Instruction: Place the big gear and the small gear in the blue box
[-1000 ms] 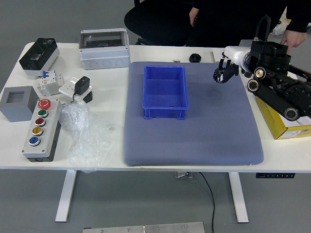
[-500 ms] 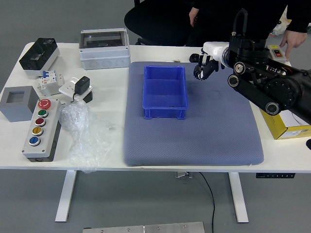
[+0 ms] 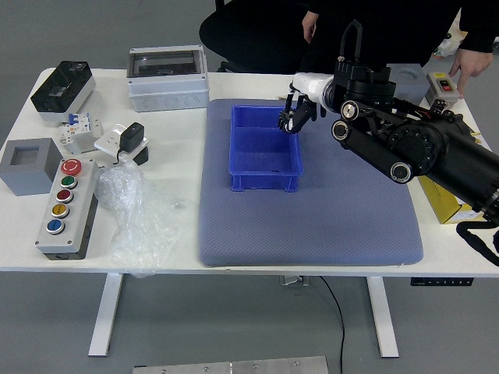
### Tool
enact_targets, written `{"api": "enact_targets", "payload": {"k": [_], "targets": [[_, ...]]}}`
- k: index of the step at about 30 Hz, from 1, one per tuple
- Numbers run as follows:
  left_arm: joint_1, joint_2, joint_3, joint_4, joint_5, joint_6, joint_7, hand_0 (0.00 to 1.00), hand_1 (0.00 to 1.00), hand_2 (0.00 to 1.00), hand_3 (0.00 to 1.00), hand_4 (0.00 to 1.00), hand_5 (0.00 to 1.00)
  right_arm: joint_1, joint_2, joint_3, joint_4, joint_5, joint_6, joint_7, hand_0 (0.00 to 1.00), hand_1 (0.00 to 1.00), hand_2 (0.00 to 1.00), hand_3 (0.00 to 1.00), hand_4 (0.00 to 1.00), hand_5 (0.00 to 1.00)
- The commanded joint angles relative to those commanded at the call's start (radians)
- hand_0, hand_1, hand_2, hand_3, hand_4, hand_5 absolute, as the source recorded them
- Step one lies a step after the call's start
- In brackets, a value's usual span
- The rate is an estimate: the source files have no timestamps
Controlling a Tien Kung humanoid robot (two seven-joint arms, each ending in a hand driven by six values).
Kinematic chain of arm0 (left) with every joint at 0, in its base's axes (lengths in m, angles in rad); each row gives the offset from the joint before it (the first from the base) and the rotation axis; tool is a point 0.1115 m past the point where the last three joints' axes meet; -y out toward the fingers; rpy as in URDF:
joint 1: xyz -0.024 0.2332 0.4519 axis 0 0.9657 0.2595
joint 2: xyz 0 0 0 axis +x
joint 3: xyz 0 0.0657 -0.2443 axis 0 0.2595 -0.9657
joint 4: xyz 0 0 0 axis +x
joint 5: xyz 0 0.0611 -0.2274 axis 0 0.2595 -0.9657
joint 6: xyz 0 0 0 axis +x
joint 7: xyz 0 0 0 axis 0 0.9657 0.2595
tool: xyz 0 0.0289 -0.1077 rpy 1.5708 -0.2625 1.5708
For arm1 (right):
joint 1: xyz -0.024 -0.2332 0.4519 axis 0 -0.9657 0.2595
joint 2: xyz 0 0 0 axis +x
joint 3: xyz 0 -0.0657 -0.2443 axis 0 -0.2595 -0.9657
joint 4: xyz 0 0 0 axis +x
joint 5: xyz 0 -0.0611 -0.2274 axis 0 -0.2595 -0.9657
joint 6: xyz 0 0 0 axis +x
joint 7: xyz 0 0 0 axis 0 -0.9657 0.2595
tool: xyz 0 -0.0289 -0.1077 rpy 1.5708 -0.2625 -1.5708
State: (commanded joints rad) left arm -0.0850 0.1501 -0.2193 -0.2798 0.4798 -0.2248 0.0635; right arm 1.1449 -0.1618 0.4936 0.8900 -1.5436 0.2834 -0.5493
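Your right hand (image 3: 310, 87), a smooth white shell with black parts beneath, reaches to the far right corner of the blue box (image 3: 265, 176). You can't tell from this view whether it's apart, closed or clamped on a gear; the dark cluster under it is too small to read. Neither gear can be made out for certain. Your glossy black right arm (image 3: 413, 144), with round metal-rimmed joints, runs in from the right of the box.

The box is shiny, open-topped, rectangular plastic. Under it lies a finely textured blue-grey mat (image 3: 312, 226) with rounded corners. Left of the box you have a crumpled clear plastic bag (image 3: 140, 218), then a grey oblong button box (image 3: 66, 206) with round colored buttons. Beyond the box to the left sits a grey enclosure (image 3: 168, 89) with a clear lid. To the box's right is a yellow carton (image 3: 440, 201). Beyond it to the right, a person's hand (image 3: 472, 64) is at a small button box (image 3: 443, 89); their other hand (image 3: 310, 27) hangs past the table's far edge.

Compared with earlier, your hand has moved left to the blue box, covering the spot where a round black piece lay beyond its right side.
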Motion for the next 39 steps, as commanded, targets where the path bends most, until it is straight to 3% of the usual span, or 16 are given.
{"api": "enact_targets", "payload": {"k": [11,20,21,26,27,32,33,38,39], "targets": [[-0.004,-0.005,0.016,0.001,-0.007,0.0,0.0,0.891,0.878,0.872,0.86,0.663,0.352,-0.007,0.07,0.017,-0.056,0.029,-0.026,0.018,0.311,0.297,0.406,0.606,0.565,0.121],[-0.007,-0.007,0.017,0.0,-0.006,0.0,0.0,0.891,0.878,0.872,0.86,0.664,0.352,-0.016,0.086,0.026,-0.067,0.042,-0.028,0.021,0.326,0.307,0.411,0.612,0.568,0.122],[-0.007,-0.007,0.018,0.0,-0.006,0.0,0.0,0.891,0.878,0.872,0.86,0.663,0.353,-0.017,0.085,0.028,-0.067,0.043,-0.027,0.02,0.319,0.369,0.465,0.627,0.693,0.238],[-0.006,-0.006,0.019,0.0,-0.006,-0.001,0.0,0.891,0.878,0.872,0.86,0.663,0.353,-0.021,0.081,0.037,-0.068,0.047,-0.024,0.02,0.319,0.369,0.465,0.627,0.693,0.238],[-0.006,-0.007,0.019,0.0,-0.006,-0.001,0.0,0.891,0.879,0.871,0.861,0.664,0.353,-0.022,0.08,0.039,-0.068,0.049,-0.023,0.02,0.321,0.426,0.564,0.682,0.798,0.339],[-0.006,-0.007,0.017,0.0,-0.005,-0.001,0.0,0.891,0.879,0.871,0.861,0.664,0.353,-0.027,0.078,0.041,-0.069,0.057,-0.019,0.021,0.321,0.426,0.564,0.682,0.798,0.339],[-0.006,-0.006,0.017,0.0,-0.005,-0.001,0.0,0.891,0.878,0.872,0.86,0.664,0.354,-0.028,0.078,0.041,-0.069,0.059,-0.016,0.021,0.374,0.465,0.632,0.735,0.829,0.383],[-0.006,-0.005,0.017,0.0,-0.004,-0.001,0.0,0.891,0.878,0.872,0.86,0.664,0.354,-0.028,0.075,0.046,-0.069,0.064,-0.006,0.022,0.374,0.465,0.632,0.735,0.829,0.383],[-0.005,-0.005,0.017,0.0,-0.004,-0.001,0.0,0.891,0.878,0.873,0.86,0.664,0.354,-0.028,0.074,0.046,-0.068,0.065,-0.004,0.022,0.391,0.481,0.647,0.795,0.855,0.401]]}}
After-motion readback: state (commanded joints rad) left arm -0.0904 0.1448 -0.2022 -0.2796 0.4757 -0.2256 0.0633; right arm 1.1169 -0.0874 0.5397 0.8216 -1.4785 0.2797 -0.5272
